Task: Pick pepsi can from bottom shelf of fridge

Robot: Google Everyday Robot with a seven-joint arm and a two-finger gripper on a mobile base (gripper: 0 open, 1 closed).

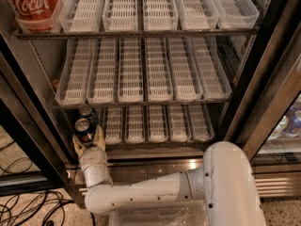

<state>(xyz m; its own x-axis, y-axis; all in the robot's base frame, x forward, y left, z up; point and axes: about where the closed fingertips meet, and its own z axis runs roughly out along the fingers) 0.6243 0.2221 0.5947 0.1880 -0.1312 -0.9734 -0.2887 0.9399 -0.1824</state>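
The pepsi can (84,128), blue with a silver top, stands at the left end of the bottom shelf (155,124) of the fridge (261,84). A second dark can (87,112) stands right behind it. My gripper (89,141) is at the front edge of that shelf, just below and in front of the pepsi can. Its tan fingers (100,138) are open and reach up on either side of the can's lower part. I cannot tell whether they touch it. The white arm (155,192) runs in from the lower right.
A large red Coca-Cola can (35,4) stands on the top rack at the left. Whitish slatted lanes (141,74) fill the middle rack. A steel sill (160,152) edges the bottom shelf. Black cables (28,206) lie on the floor at left. A black door frame is at right.
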